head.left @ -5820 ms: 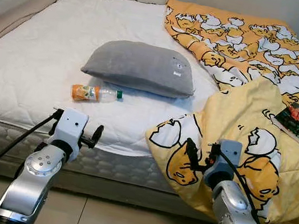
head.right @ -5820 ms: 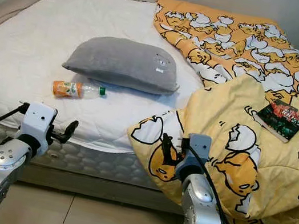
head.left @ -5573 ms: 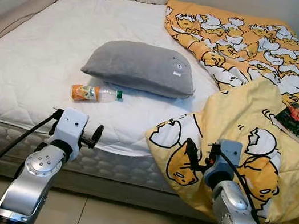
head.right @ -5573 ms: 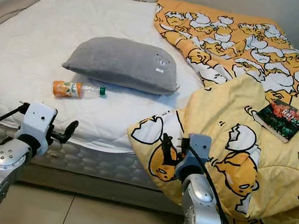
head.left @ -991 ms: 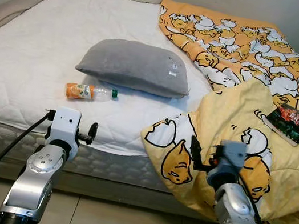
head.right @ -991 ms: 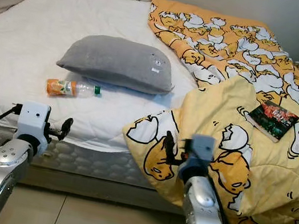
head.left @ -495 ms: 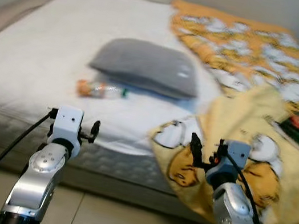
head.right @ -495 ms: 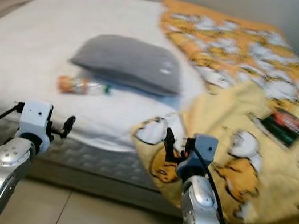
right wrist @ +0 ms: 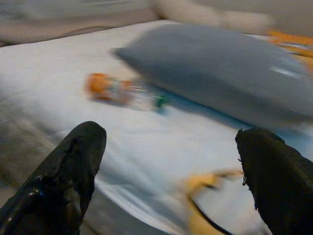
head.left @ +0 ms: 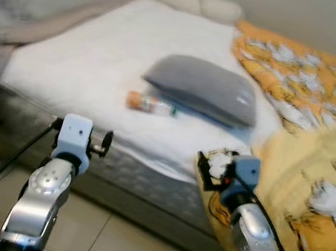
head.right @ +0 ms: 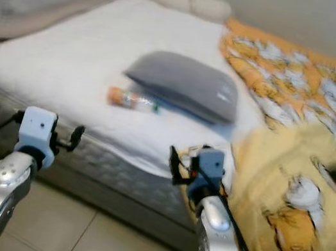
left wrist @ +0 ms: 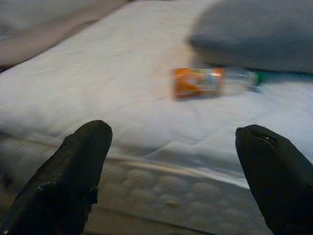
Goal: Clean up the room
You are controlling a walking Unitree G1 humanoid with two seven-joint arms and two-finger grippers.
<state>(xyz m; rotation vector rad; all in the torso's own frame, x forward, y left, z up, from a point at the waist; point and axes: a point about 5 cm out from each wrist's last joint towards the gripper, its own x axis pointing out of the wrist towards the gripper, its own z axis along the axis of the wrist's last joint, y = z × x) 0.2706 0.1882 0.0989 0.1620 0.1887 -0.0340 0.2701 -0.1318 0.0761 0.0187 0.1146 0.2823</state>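
Nothing tidied yet: both sets of fingers empty, short of the bed

Your left fingers [left wrist: 83, 171] and right fingers [right wrist: 68, 171] are spread wide, holding nothing, with both grippers [head.left: 96, 142] [head.left: 208, 172] hovering off the mattress edge. The bottle [head.left: 151, 104] lies on the bed [head.left: 81, 65] just beside the grey pillow [head.left: 202, 96]; the yellow blanket [head.left: 314, 184] hangs rumpled off the side. By my reading, all the clearing is left to do

- Left arm [head.left: 37, 200]: silver metal shell with round joints, a white boxy wrist block and a black cable trailing off it.
- Right arm [head.left: 257, 245]: silver, with a grey-blue wrist block and a black cable.
- Fingers [left wrist: 73, 176]: long, black, matte, round-tipped.
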